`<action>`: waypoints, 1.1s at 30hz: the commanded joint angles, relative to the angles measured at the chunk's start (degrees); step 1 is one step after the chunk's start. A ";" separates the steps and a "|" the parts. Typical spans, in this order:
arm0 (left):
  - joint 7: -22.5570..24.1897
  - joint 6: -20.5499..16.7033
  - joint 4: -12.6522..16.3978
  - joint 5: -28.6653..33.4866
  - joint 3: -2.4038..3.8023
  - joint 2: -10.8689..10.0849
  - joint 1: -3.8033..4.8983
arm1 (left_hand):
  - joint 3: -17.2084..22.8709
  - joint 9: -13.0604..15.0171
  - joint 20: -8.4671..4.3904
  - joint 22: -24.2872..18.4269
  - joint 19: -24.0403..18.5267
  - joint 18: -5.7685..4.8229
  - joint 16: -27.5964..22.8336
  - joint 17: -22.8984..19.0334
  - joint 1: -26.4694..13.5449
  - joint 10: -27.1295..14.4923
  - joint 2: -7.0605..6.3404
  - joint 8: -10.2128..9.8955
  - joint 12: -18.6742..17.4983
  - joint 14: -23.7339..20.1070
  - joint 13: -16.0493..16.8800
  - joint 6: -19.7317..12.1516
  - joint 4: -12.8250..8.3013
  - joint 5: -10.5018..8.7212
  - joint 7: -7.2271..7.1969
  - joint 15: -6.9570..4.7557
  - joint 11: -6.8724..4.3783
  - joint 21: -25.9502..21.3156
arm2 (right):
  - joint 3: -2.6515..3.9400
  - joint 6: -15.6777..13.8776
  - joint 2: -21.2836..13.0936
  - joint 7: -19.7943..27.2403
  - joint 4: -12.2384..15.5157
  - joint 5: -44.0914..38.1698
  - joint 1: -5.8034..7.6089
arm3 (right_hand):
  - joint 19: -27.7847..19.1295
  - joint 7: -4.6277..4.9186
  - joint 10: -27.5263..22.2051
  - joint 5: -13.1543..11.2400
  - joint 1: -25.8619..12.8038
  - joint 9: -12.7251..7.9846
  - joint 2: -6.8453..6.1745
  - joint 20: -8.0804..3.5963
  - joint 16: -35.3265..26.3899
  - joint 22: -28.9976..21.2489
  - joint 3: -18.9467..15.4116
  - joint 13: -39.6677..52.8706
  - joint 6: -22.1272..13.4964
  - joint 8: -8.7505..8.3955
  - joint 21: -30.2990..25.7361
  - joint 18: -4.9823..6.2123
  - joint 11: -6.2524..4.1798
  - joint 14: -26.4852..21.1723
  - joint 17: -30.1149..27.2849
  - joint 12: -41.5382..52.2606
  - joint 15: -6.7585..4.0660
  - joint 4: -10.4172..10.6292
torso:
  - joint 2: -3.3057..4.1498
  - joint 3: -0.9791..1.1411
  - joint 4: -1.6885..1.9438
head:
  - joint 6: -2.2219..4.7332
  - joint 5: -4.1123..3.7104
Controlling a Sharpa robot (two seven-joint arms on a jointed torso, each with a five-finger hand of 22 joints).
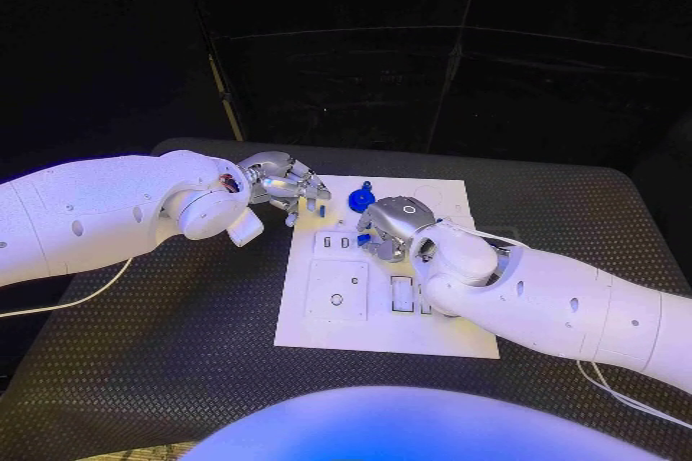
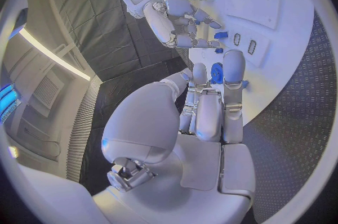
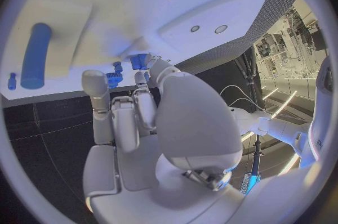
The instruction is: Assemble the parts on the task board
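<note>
Right hand (image 1: 387,224) reaches for a small blue part (image 3: 138,60) over the white board (image 1: 332,321); left hand (image 1: 283,186) hovers nearby, fingers loosely spread.

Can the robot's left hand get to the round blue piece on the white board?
Probably yes. The left hand hangs at the edge of the white task board, and the round blue piece lies just past its fingertips with bare board between. The right hand sits close beside it.
</note>
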 commanded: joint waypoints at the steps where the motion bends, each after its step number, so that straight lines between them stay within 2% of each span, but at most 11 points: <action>1: 0.09 0.49 0.01 0.28 0.03 0.09 0.05 | 0.24 -0.05 0.07 0.07 0.36 0.69 -0.06 0.04 -0.07 -0.22 -0.31 0.25 0.05 0.01 -0.05 -0.36 0.06 0.15 0.06 0.55 0.36 -0.20 | 0.05 2.01 0.24 -0.20 -0.37 -0.70 0.16 | -0.33 -0.24 -0.06 -0.32 -0.32 0.10 0.45 0.11 0.01 0.02 0.39 1.02 0.63 0.33 0.03 0.05 0.15 4.92 9.58 -0.01 0.36 -0.07 | -0.02 0.01 -0.06 | -0.04 0.05; 16: 0.07 0.49 0.02 0.28 0.03 0.21 0.05 | 0.24 -0.05 0.07 0.07 0.36 0.69 -0.06 0.04 -0.07 -0.22 -0.31 0.25 0.05 0.01 -0.05 -0.36 0.06 0.15 0.06 0.55 0.36 -0.20 | 0.04 2.71 1.27 0.90 -1.58 0.08 0.21 | -0.13 -1.17 0.27 -0.29 -0.57 0.57 1.12 -0.29 0.07 0.37 0.90 1.44 3.63 1.42 0.22 0.02 -0.59 4.95 9.69 0.46 -0.19 -0.09 | -0.02 -0.01 -0.03 | -0.06 -0.02; 23: 0.02 0.53 -0.01 0.28 0.03 0.22 0.05 | 0.24 -0.05 0.07 0.07 0.36 0.69 -0.06 0.04 -0.07 -0.22 -0.31 0.25 0.05 0.01 -0.05 -0.36 0.06 0.15 0.06 0.55 0.36 -0.20 | 0.04 2.18 1.30 1.03 -1.83 0.44 0.21 | 0.33 -2.16 0.80 -0.14 -0.99 0.98 2.04 -0.82 0.04 1.05 1.14 2.01 6.17 2.58 0.58 -0.09 -1.39 4.94 9.66 1.04 -0.86 0.08 | -0.04 0.04 -0.07 | -0.10 0.07; 29: -0.04 0.62 -0.05 0.28 0.02 0.30 0.05 | 0.24 -0.05 0.07 0.07 0.36 0.69 -0.06 0.04 -0.07 -0.22 -0.31 0.25 0.05 0.01 -0.05 -0.36 0.06 0.15 0.06 0.55 0.36 -0.20 | 0.04 2.08 1.43 0.98 -2.06 0.51 0.21 | 0.62 -3.44 1.04 0.08 -1.04 1.61 3.19 -1.51 0.14 1.43 1.35 2.18 8.82 4.07 0.78 -0.14 -2.45 5.00 9.87 1.18 -1.68 -0.07 | -0.04 0.04 -0.06 | -0.04 0.02; 33: -0.04 0.64 -0.06 0.28 0.02 0.35 0.05 | 0.24 -0.05 0.07 0.07 0.36 0.69 -0.06 0.04 -0.07 -0.22 -0.31 0.25 0.05 0.01 -0.05 -0.36 0.06 0.15 0.06 0.55 0.36 -0.20 | 0.04 1.01 1.46 1.08 -2.12 0.64 0.21 | 0.98 -4.20 1.36 0.38 -1.00 2.05 4.08 -2.02 0.26 1.95 1.49 2.46 9.94 4.91 1.02 -0.24 -3.11 5.07 10.12 1.41 -2.23 -0.25 | -0.05 0.05 -0.07 | 0.00 0.00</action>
